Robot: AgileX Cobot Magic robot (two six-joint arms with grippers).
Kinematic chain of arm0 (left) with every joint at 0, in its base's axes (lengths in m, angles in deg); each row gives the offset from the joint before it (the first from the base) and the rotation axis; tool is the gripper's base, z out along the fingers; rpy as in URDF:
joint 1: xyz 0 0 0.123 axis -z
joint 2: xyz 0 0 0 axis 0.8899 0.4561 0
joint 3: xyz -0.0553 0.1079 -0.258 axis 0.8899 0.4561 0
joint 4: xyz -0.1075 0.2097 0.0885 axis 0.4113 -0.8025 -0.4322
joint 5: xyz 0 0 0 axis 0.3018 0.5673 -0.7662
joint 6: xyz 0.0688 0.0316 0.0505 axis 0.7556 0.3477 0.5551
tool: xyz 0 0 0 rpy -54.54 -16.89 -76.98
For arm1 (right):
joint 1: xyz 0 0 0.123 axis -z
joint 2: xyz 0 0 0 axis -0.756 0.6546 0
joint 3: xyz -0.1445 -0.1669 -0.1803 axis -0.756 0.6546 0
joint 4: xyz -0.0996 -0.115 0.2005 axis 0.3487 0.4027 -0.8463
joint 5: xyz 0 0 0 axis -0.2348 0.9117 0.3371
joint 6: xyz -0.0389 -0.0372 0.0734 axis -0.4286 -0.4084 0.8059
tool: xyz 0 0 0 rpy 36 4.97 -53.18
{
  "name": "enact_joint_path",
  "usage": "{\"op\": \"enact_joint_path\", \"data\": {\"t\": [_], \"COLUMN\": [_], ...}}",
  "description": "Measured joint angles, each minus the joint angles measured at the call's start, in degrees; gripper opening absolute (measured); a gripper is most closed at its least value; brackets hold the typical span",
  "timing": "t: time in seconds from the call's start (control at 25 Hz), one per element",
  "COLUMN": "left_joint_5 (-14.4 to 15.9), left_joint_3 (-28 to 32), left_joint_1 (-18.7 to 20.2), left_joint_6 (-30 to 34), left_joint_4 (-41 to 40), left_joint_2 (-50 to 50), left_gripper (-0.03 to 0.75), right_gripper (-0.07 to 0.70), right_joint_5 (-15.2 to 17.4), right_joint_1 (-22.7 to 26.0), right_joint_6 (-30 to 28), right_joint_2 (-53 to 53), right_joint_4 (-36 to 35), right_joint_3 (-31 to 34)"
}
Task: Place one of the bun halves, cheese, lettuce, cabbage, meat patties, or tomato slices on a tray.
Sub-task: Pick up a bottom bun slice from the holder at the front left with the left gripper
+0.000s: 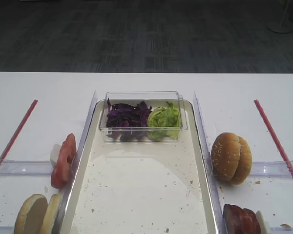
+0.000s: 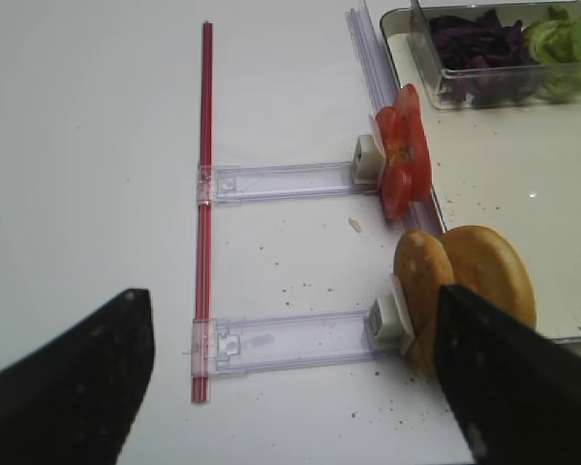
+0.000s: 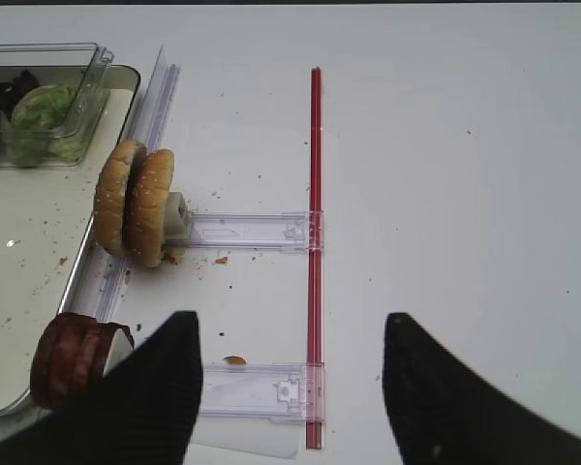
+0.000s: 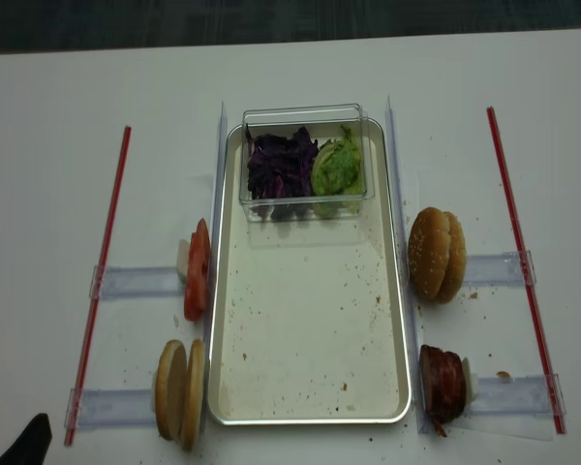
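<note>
Bun halves point(image 1: 39, 213) sit closest to the high camera, standing on edge at the tray's point(image 1: 141, 195) left rim, propped by a clear plastic holder point(image 2: 290, 339). Looks like every ingredient but the cabbage and lettuce is racked upright like this so a gripper can straddle it.

Tomato slices point(image 1: 63, 161) are on edge one holder further back, same side. Right side: sesame buns point(image 1: 231, 157), then meat patties point(image 1: 241, 220) at the near corner. Cabbage point(image 1: 128, 118) and lettuce point(image 1: 163, 120) share a clear box point(image 1: 142, 116) at the tray's far end. No cheese that I can make out.

Tray surface holds only crumbs and the box, so nothing is placed yet.

Left gripper point(image 2: 290, 378) has its fingers spread wide and empty, with the right finger point(image 2: 513, 378) overlapping the bun halves in view. Right gripper point(image 3: 290, 387) is also spread and empty, near the patties.

Best guess: the left arm is lining up on the bun halves.
</note>
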Motion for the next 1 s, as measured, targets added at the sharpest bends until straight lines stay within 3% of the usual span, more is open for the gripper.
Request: {"op": "enact_joint_path", "data": {"t": [0.76,1.0], "left_joint_5": [0.13,1.29], "left_joint_3": [0.00,-3.62], "left_joint_1": [0.00,0.00], "left_joint_6": [1.49,2.36], "left_joint_4": [0.25,1.56], "left_joint_2": [0.38,10.25], "left_gripper": [0.545,0.545], "right_gripper": [0.445,0.445], "right_joint_5": [0.00,0.00], "right_joint_1": [0.00,0.00], "right_joint_6": [0.00,0.00], "right_joint_2": [0.00,0.00], "right_joint_4": [0.00,0.00], "right_joint_3": [0.00,0.00]}}
